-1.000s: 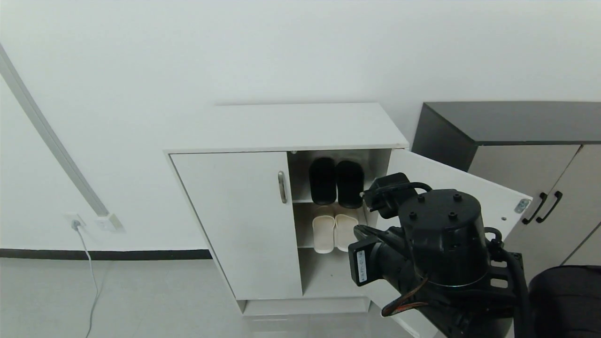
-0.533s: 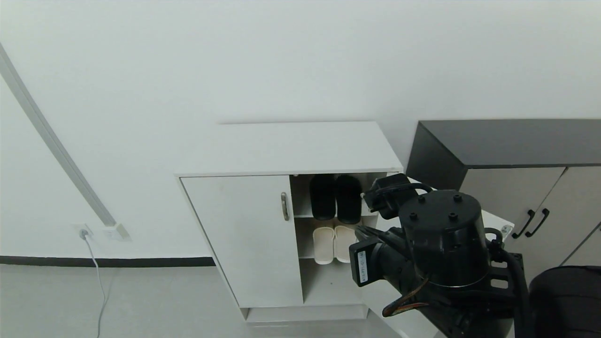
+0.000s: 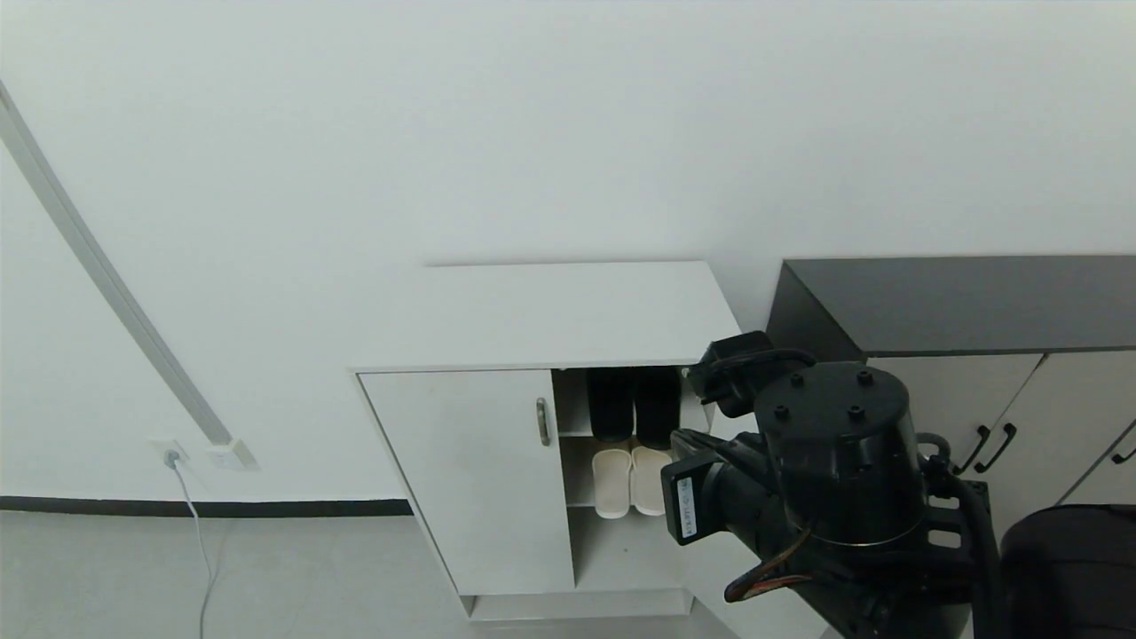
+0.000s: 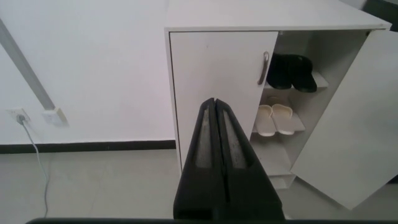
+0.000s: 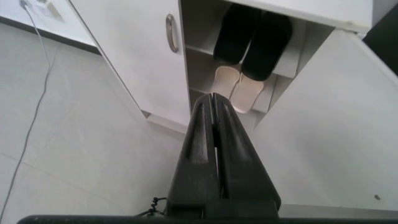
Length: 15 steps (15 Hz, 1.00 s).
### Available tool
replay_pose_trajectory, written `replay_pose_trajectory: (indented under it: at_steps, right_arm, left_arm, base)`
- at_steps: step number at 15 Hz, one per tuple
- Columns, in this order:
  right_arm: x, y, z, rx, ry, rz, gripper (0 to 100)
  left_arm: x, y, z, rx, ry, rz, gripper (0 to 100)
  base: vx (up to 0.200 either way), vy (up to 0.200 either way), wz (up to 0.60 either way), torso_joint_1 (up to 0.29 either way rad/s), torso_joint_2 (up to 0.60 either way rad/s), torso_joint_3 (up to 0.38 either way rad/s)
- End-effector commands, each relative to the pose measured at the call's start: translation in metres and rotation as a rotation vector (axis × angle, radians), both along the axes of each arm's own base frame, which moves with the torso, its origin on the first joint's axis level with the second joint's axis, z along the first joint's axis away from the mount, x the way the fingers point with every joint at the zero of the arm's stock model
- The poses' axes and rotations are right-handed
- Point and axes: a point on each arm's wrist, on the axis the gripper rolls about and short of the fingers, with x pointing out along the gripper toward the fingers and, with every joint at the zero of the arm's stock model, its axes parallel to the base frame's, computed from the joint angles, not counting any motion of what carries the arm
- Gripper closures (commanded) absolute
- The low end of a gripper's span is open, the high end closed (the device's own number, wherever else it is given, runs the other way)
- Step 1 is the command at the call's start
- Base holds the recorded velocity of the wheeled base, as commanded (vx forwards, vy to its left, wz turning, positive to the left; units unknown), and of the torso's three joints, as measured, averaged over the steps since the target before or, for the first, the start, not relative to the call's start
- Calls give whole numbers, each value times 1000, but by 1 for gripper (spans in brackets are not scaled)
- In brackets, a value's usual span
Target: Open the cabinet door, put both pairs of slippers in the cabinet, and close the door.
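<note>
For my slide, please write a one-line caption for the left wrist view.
Shut left claw before a white cabinet, its door open, black slippers shelved above cream slippers.

black arm [image 3: 745, 497] — round screwed cap [image 3: 830, 435], white label [image 3: 684, 508], orange cable [image 3: 769, 568]

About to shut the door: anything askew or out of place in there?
Nothing stands out. Black slippers sit side by side on the upper shelf, white slippers on the shelf below, both inside the cabinet; the right door stands open.
</note>
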Motion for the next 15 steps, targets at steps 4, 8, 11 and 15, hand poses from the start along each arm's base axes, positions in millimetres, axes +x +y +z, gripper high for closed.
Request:
replay_pose_trajectory:
  at_steps: [4,8,11,15]
  right_arm:
    - [4,-3,0,8,-6,-16,100]
    - [4,-3,-1,4,-3,-16,100]
    - [3,-3,-1,3,-2,-13,100]
    - [4,-3,-2,2,-1,-13,100]
  left_arm:
    - [0,0,0,0,0,1,100]
    - [0,0,0,0,0,1,100]
    - [0,0,0,0,0,1,100]
    - [0,0,0,0,0,-1,100]
  base:
    - [0,0,0,93,-201,-107]
    - [0,0,0,0,0,0]
    - [0,0,0,0,0,0]
    - [0,0,-450,-1,-1,3]
